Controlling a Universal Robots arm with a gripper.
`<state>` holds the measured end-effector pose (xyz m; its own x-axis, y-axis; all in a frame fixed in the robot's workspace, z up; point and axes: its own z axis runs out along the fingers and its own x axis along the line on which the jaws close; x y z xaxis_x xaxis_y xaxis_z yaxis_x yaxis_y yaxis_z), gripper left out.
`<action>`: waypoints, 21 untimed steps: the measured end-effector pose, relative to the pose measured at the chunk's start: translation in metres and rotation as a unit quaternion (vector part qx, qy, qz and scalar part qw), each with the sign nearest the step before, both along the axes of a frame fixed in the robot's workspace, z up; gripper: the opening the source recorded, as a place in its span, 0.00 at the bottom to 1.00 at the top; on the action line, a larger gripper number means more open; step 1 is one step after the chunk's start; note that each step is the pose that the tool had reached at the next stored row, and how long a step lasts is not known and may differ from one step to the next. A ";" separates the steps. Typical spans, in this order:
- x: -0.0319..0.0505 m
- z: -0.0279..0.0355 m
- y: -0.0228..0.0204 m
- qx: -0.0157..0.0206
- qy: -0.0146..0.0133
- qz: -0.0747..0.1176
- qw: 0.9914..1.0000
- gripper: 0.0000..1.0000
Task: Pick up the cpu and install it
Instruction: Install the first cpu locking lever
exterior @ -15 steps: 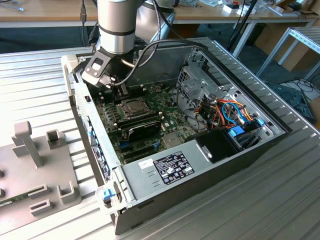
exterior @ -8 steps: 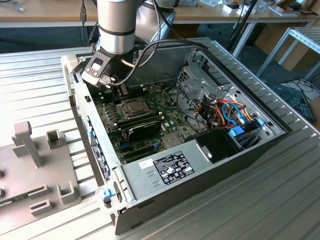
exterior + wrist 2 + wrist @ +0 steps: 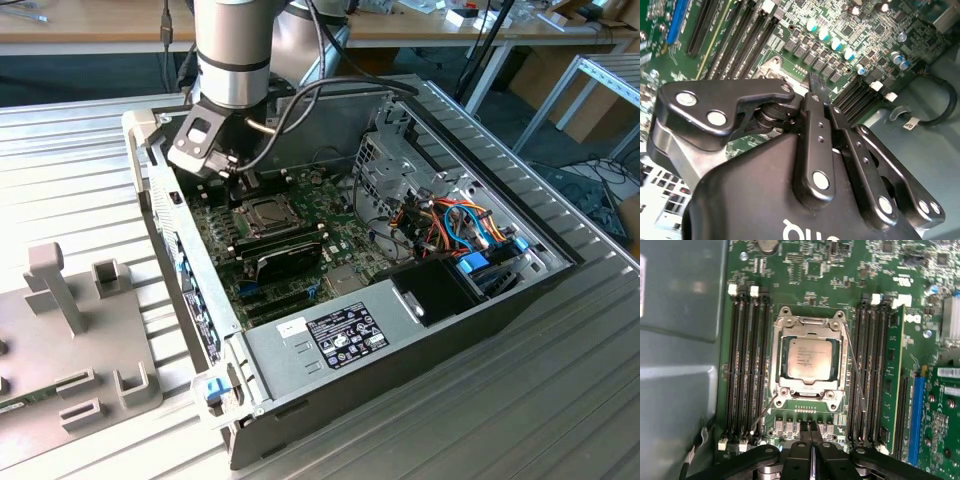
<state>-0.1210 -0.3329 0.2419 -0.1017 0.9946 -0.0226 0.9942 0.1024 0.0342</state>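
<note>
So here's what we had in front of us: the small flat square silver-grey cpu (image 3: pixel 810 358) sat in its socket in the middle of the green motherboard (image 3: pixel 810 270), with the hinged metal socket frame (image 3: pixel 784 326) lying around its edges; long black memory slots (image 3: pixel 742 365) ran along both sides of the socket. The arm's black gripper (image 3: pixel 811 429) hung just beside the frame, above a row of small chips, and wasn't touching the cpu; its fingers (image 3: pixel 803 447) were pressed together with nothing between them, and the second wrist view showed the same thing, the tips (image 3: pixel 815 84) meeting over the board.

From the exterior view, the gripper (image 3: pixel 243 183) was down inside the open grey metal computer case (image 3: pixel 330 120), right next to the socket where the cpu (image 3: pixel 268 210) lay; the silver power supply box (image 3: pixel 300 345) filled the near end of the case. The whole case sat on a ribbed metal bench (image 3: pixel 560 400); a grey fixture plate (image 3: pixel 70 350) with upright blocks lay well apart on the exterior view's left.
</note>
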 end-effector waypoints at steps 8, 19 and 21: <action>0.0000 0.0000 0.0000 0.001 0.000 0.111 0.994 0.11; 0.0000 0.0000 0.0000 0.006 -0.001 0.247 0.969 0.11; 0.0000 0.0000 0.0000 0.007 -0.001 0.272 0.962 0.11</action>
